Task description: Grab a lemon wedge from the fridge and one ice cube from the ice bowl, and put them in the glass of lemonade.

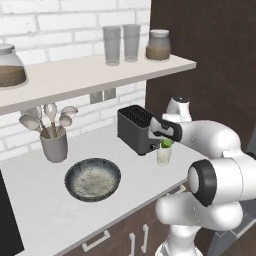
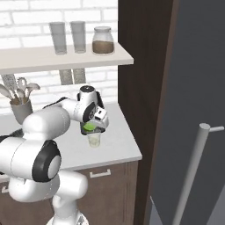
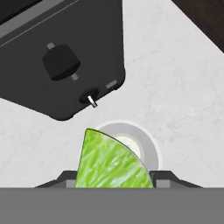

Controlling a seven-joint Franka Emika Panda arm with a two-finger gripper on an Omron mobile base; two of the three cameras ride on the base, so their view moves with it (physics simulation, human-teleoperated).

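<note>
Hovering gripper (image 1: 165, 143), jaws clamped on lemon wedge (image 3: 111, 162), above glass of lemonade (image 1: 163, 155) beside toaster (image 1: 135, 128). Centring over rim, lowering slightly before releasing.

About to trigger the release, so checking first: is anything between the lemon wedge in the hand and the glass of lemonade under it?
Nothing visible. The hand holds the lemon wedge right above the glass of lemonade; the toaster stands beside it.

Toaster (image 1: 136, 129) just beside glass of lemonade (image 1: 163, 155)
</note>
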